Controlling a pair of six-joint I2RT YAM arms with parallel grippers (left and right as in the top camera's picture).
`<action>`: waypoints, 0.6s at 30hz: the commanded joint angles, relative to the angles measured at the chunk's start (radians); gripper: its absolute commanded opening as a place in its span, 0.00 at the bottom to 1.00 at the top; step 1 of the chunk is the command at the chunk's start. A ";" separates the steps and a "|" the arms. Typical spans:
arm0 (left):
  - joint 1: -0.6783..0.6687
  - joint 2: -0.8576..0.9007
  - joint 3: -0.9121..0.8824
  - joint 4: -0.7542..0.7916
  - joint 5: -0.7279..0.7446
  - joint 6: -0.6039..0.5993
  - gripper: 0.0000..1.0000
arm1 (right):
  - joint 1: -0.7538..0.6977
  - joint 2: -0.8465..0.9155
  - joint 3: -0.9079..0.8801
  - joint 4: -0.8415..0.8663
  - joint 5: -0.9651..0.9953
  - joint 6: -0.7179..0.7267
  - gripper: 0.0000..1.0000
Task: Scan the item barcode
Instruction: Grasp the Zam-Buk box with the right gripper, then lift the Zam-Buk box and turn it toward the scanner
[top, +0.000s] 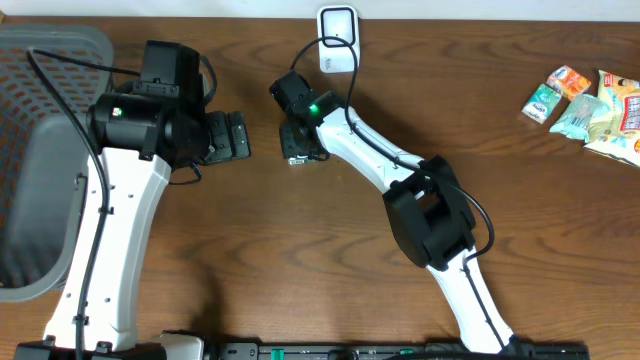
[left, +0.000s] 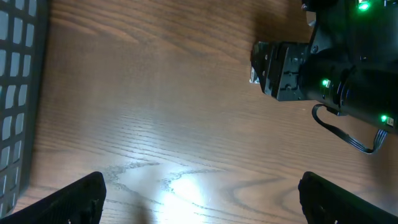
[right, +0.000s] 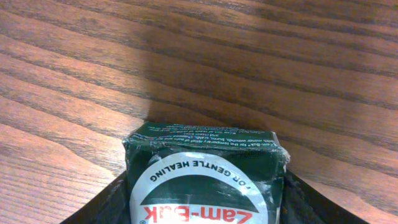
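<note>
While the left fingers (left: 78, 199) gape wide, the green Zam-Buk box (right: 205, 180), reading "FOR GENTLE HEALING", sits on the table (right: 93, 74) at 7 o'clock from the white device (top: 337, 40), flanked by the right fingers (right: 102, 208); can't tell if gripped.

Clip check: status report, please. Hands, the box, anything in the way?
Left hand open, empty. Right hand astride green box, grip unconfirmed. Bare table around it, nothing in the way.
</note>
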 joint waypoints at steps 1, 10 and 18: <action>0.002 0.000 0.003 0.000 -0.006 0.003 0.98 | -0.021 0.003 0.008 -0.025 -0.021 -0.002 0.57; 0.003 0.000 0.003 0.000 -0.006 0.003 0.97 | -0.200 -0.124 0.025 -0.054 -0.550 -0.024 0.55; 0.002 0.000 0.003 0.000 -0.006 0.003 0.98 | -0.320 -0.124 0.024 -0.028 -1.118 0.006 0.54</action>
